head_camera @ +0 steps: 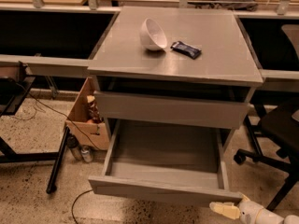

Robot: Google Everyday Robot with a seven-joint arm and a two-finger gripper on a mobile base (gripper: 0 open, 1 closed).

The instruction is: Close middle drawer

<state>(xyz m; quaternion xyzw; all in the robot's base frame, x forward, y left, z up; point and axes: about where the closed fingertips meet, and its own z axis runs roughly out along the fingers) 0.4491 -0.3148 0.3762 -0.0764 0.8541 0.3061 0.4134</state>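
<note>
The middle drawer point(163, 164) is pulled far out below the counter point(215, 64), low in the view. Its plain grey inside is open to see and its flat front faces the camera. Just above it, the taller-fronted drawer point(170, 110) sits almost fully pushed in. My tool point(225, 210) is at the bottom right, just beside the right end of the open drawer's front and a little lower. It is released, but I cannot tell if it touches the front. On the counter a white bowl point(153, 34) lies tipped on its side, with a dark packet point(186, 49) just beside it. A cardboard box point(86, 120) stands on the floor at the left and an office chair point(280, 129) at the right.
</note>
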